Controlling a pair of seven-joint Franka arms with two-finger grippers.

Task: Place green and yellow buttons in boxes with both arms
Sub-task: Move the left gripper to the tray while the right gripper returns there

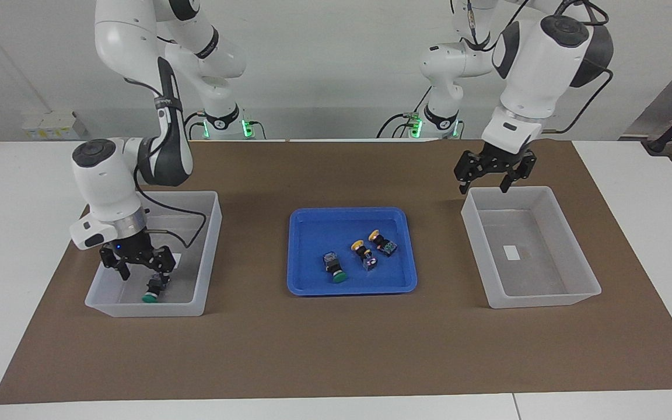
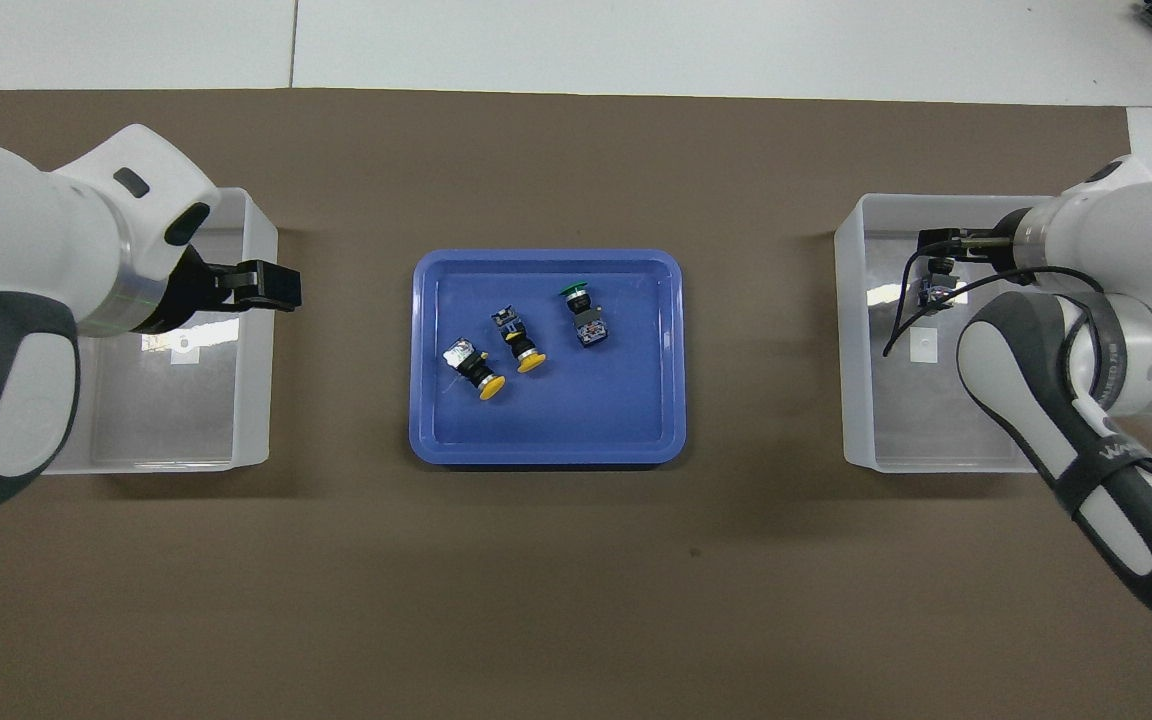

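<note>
Brown paper mat (image 1: pixel 336 350) over a white table, pale wall at the robots' end.

Right gripper (image 1: pixel 136 263) is down inside the box (image 1: pixel 207 256) at the right arm's end, fingers spread, nothing held. Green-capped button (image 1: pixel 153 290) lies on that box's floor just beneath the fingertips, tipped over with cap toward the box wall farthest from the robots. Looks like a release made low so the switch doesn't bounce.

Left gripper (image 1: pixel 492 172) hangs open and empty over the tray-side rim of the other box (image 1: pixel 581 256), which holds only its white label (image 1: pixel 512 252). Judging by its lean, it is probably headed for the tray.

Blue tray (image 1: pixel 307 280) sits between the two boxes. In it: a second green button (image 1: pixel 334 269) and two yellow buttons (image 1: pixel 363 255) (image 1: pixel 382 242), close together, all lying on their sides.

Each button: round coloured cap, short black body, bluish terminal block at the tail. Small, lopsided, likely to roll on the cap edge.

One of four placed, by my count.
</note>
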